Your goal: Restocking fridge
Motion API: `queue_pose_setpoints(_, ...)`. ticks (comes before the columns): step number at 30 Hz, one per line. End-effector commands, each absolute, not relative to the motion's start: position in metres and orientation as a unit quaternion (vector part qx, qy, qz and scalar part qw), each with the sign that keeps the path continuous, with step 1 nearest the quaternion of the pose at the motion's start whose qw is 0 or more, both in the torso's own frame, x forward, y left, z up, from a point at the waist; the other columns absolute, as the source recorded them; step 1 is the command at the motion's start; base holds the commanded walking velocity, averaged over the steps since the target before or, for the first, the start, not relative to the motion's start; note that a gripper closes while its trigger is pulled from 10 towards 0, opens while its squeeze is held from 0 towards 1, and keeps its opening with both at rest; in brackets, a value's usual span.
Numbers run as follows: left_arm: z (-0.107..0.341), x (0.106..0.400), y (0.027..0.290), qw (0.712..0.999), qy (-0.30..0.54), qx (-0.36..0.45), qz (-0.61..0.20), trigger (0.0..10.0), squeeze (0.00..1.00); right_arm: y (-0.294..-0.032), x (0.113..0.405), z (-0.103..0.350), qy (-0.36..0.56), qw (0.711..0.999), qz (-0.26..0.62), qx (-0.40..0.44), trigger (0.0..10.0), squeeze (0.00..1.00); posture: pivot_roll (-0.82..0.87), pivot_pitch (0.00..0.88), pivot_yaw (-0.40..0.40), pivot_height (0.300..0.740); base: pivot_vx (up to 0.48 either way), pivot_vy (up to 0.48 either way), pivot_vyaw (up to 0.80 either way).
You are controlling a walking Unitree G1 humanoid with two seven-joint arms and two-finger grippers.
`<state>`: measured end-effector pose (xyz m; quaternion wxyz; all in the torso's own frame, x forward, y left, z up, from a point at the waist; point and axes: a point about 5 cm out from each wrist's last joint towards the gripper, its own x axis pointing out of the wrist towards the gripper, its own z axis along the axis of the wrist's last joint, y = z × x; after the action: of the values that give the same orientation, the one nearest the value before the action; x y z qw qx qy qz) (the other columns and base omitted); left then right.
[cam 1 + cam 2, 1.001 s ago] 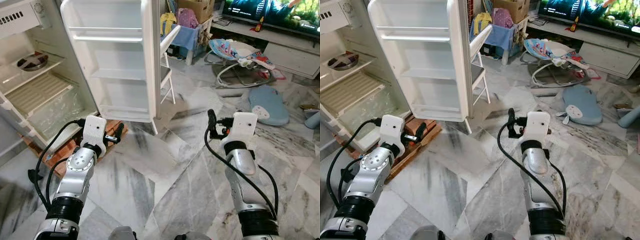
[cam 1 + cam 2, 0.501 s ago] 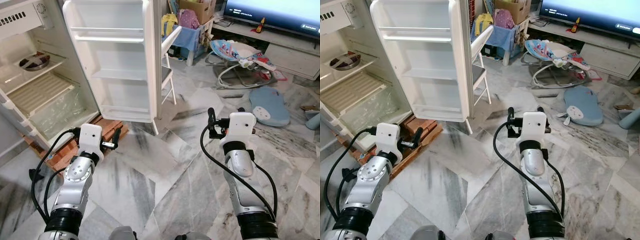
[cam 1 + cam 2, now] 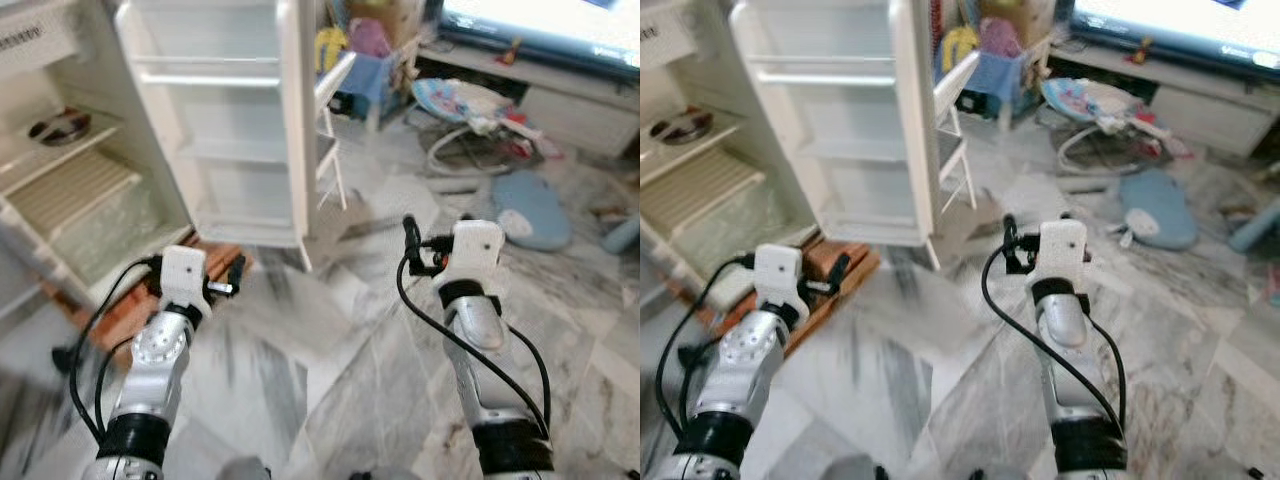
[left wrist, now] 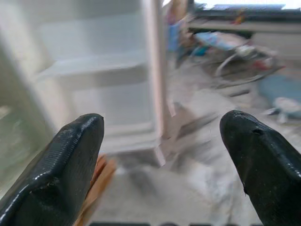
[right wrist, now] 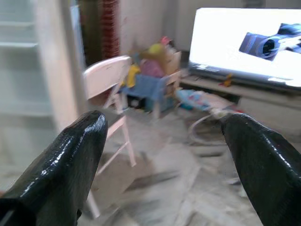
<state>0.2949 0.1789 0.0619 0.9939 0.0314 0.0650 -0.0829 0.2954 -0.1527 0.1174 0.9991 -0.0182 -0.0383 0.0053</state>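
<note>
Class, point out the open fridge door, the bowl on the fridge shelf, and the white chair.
fridge door (image 3: 235, 150), left eye view, inner panel.
bowl (image 3: 58, 127), left eye view, rim.
white chair (image 5: 101, 75), right wrist view, backrest.

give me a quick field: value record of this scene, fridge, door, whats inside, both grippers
fridge: open, on the robot's left
door: swung wide, shelves bare
inside: a bowl on an upper shelf, clear drawer below
left gripper: open, empty, raised near the fridge's base
right gripper: open, empty, raised over the marble floor
background: white chair, baby bouncer, TV
</note>
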Motion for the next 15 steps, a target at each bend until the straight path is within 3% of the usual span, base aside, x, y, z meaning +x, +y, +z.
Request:
queue_pose_setpoints(1, 0.0691, 0.3017, 0.1706, 0.994, 0.050, 0.028, -0.089, 10.0, 0.00, -0.1556, 0.2969, 0.1167, -0.033, 0.999, 0.003, -0.018, 10.0, 0.00, 0.02, 0.000, -0.009, 0.740, 0.345, 0.000, -0.80)
queue_pose_setpoints(15, 0.0660, 0.2997, 0.1650, 0.993, 0.047, 0.021, -0.103, 10.0, 0.00, -0.1500, 0.2991, 0.1184, -0.039, 0.999, 0.024, -0.007, 10.0, 0.00, 0.02, 0.000, -0.023, 0.740, 0.372, 0.000, -0.80)
